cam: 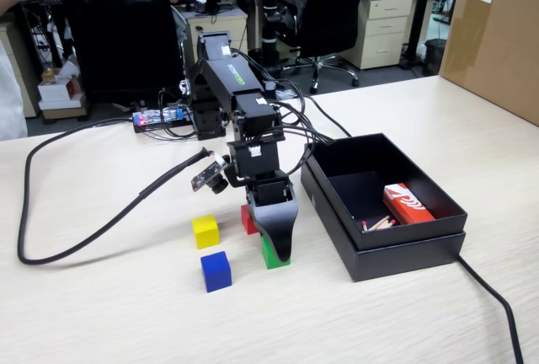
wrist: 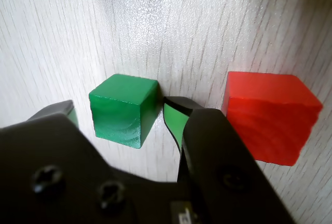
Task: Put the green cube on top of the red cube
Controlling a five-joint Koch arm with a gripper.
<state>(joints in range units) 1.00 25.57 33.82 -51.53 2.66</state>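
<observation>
fixed view: gripper [cam: 275,250] is reaching down at the table [cam: 101,313], its dark jaw is covering most of the green cube [cam: 269,256]
fixed view, red cube [cam: 248,220]: sitting just behind the green cube, partly hidden by the arm
fixed view, others: yellow cube [cam: 205,231] and blue cube [cam: 216,270] sitting left of the green cube, black box [cam: 404,250] sitting to its right
wrist view, gripper [wrist: 122,120]: jaws are standing spread, one on each side of the green cube [wrist: 123,110], not squeezing it yet
wrist view, red cube [wrist: 270,116]: sitting right of the green cube, beyond the right jaw, apart from it
handling: green cube is looking light, stiff and smooth, likely a bit slippery
hold: pinch the two flat side faces, mid-height, squarely, so it is not twisting when lifted
</observation>
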